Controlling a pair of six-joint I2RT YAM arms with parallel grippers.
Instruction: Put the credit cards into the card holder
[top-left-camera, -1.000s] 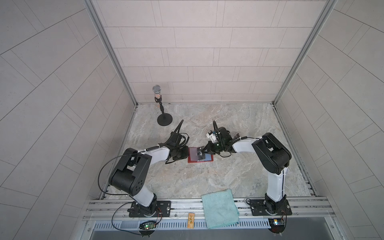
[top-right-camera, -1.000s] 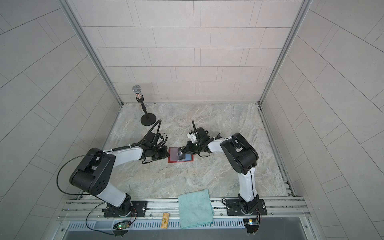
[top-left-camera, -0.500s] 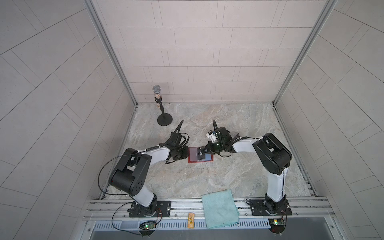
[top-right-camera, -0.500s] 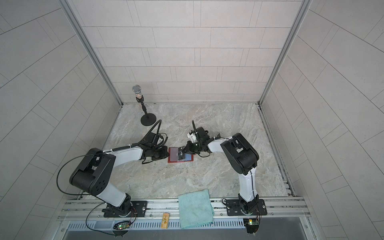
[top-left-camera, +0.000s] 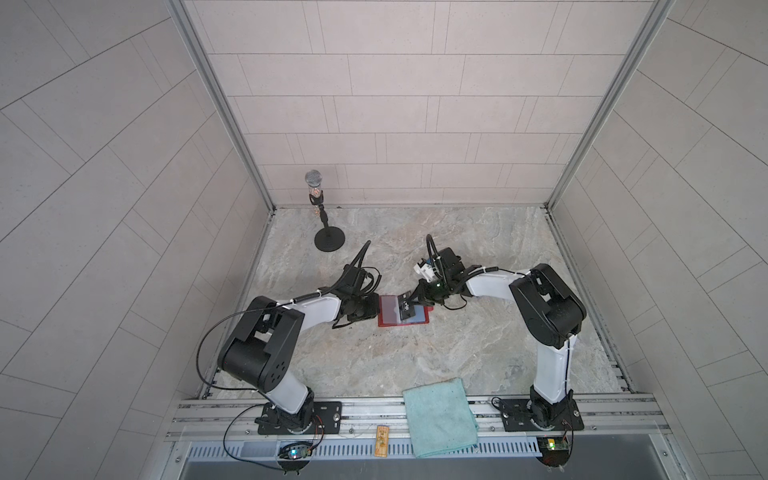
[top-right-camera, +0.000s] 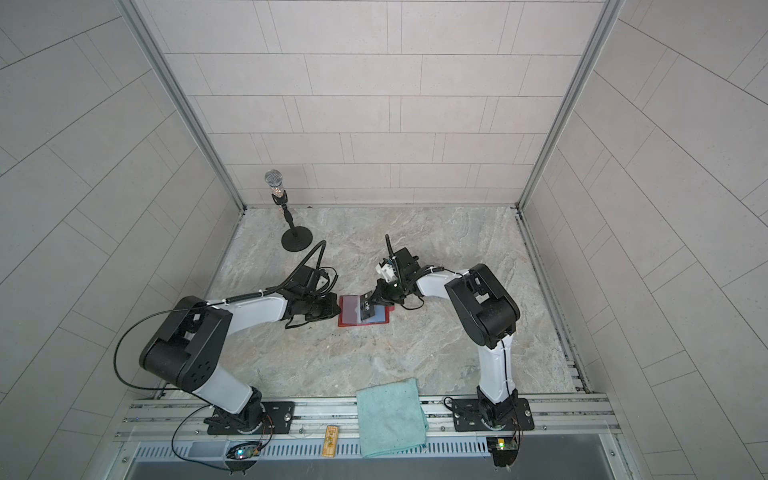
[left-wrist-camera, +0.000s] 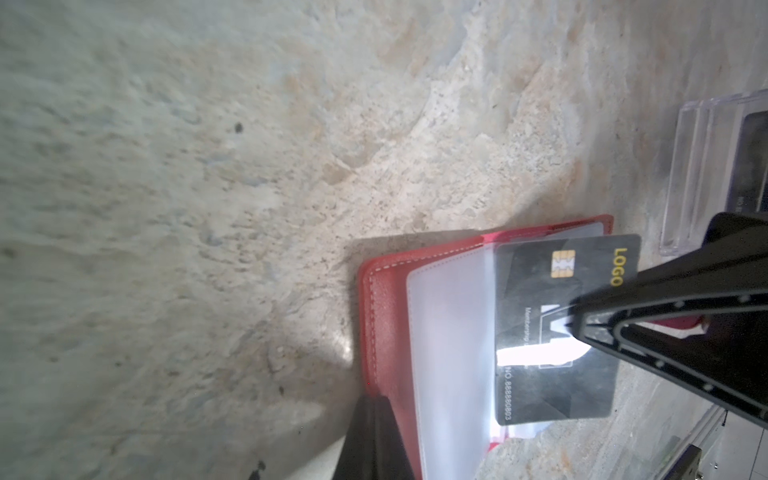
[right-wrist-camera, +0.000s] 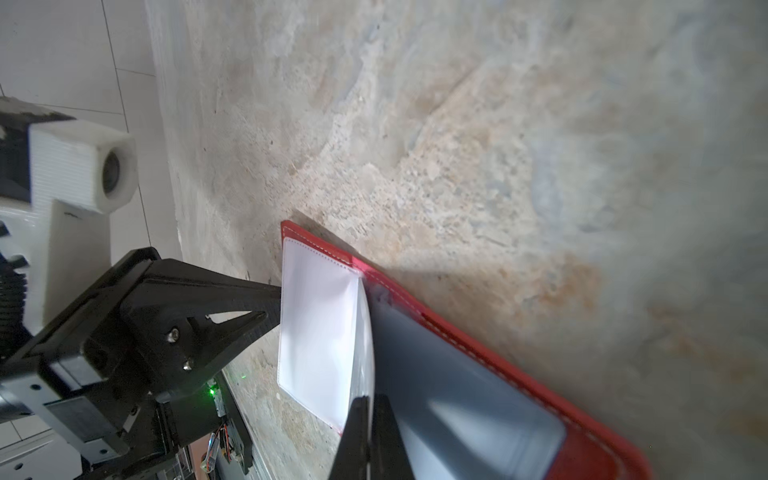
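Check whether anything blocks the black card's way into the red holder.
Nothing visible does. The right pincer holds the black card at the clear sleeve of the open card holder; the left pincer clamps the holder's opposite edge, clear of the card.

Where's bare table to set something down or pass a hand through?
Widest free patch: the marble between the card holder and the teal cloth at the front edge. Also bare: the back right corner. Crowded: the middle, where the left gripper and right gripper, holding the black card, meet at the holder. The microphone stand occupies the back left.
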